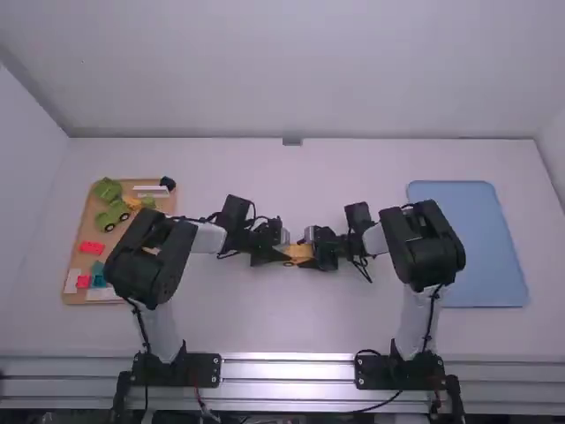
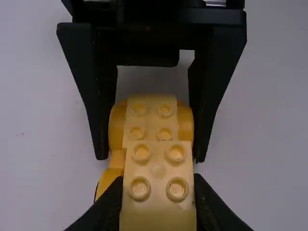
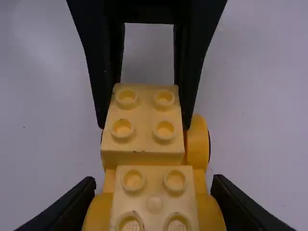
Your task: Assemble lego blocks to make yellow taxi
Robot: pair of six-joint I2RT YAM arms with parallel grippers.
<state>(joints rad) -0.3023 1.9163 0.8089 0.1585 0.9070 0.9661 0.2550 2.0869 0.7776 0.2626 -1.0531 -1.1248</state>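
Yellow car assembly [image 1: 300,253] sits between the two arms, mid-bench [image 1: 291,327]. Its long axis runs crosswise, from the left fingers [image 2: 107,204] to the right fingers [image 3: 77,197]; the two arms are about equally near. Neither need travel sideways to reach it.

Left fingers: narrow, gripping the sides of the raised yellow block [image 2: 159,166]. Right fingers: closed on the base [image 2: 151,118] at its rounded orange-yellow mudguards [image 2: 185,122], set rather wider to suit. The base lies lower and towards the right arm.

Appearance: pale yellow studs on both levels, one block a step higher than the other, the two roughly in line. Whether the raised block is fully seated: cannot tell.

Judgement: joining or press-down step, taxi partly built. The next move calls for straight downward pressure with the base held level; any skew could tilt the block off its studs.
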